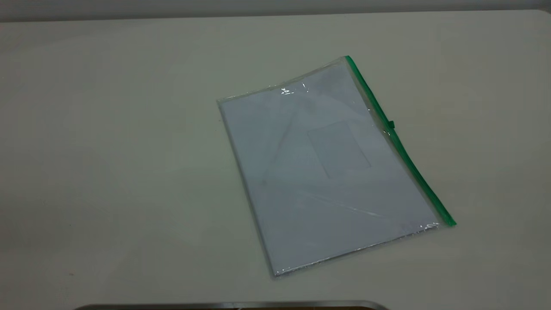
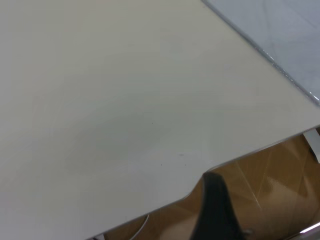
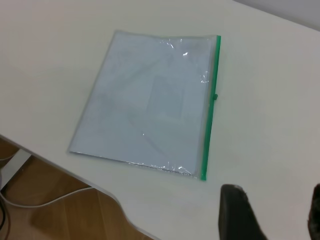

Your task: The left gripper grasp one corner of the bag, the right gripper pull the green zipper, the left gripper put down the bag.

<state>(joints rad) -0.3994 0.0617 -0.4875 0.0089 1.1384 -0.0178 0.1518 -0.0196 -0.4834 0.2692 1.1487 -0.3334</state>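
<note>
The bag (image 1: pixel 327 172) lies flat on the white table, right of centre, with its small card pocket (image 1: pixel 339 148) facing up. The green zipper (image 1: pixel 400 142) runs along its right long edge, and the slider tab (image 1: pixel 391 124) sits in the far half. The corners that end the strip are at the far end (image 1: pixel 347 58) and the near end (image 1: pixel 450 223). Neither gripper shows in the exterior view. My right gripper (image 3: pixel 275 200) is open and empty above the bare table, a little off the bag (image 3: pixel 150 105) near one strip corner (image 3: pixel 203 176). My left gripper (image 2: pixel 216 200) is over the table's edge, far from the bag (image 2: pixel 280 25).
The table's near edge has a metal rim (image 1: pixel 232 305). Wooden floor (image 2: pixel 280 175) shows beyond the table edge in both wrist views. A white cable (image 3: pixel 50 200) lies on the floor. Bare tabletop (image 1: pixel 107 150) spreads left of the bag.
</note>
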